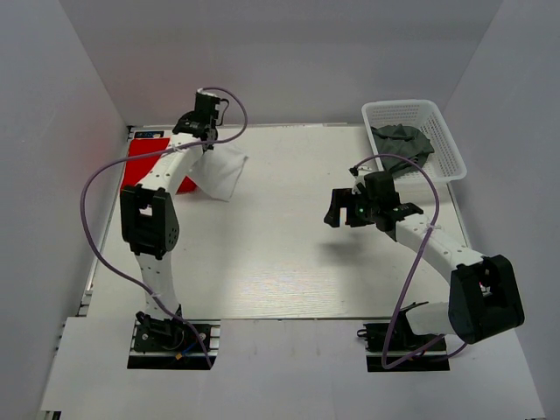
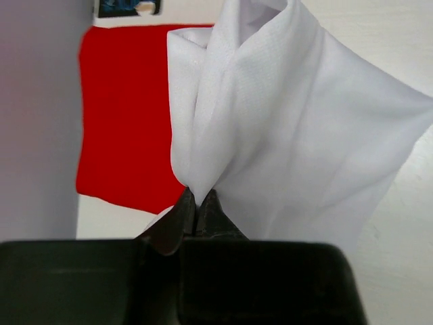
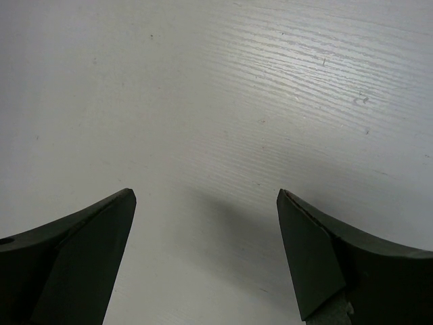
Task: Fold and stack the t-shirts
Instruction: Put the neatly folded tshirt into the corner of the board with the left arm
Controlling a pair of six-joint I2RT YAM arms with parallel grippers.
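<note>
Currently left gripper (image 2: 197,202) pinched tight on white t-shirt (image 2: 291,135), cloth hanging at table's (image 1: 280,262) 11 o'clock, beside red t-shirt (image 2: 125,115). Right gripper (image 3: 206,203) spread wide, holding nothing, toward 3 o'clock.

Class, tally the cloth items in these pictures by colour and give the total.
Red: 1, the red t-shirt
White: 1, the white t-shirt
Dark grey-green: 1, the dark cloth in the basket
Total: 3
</note>
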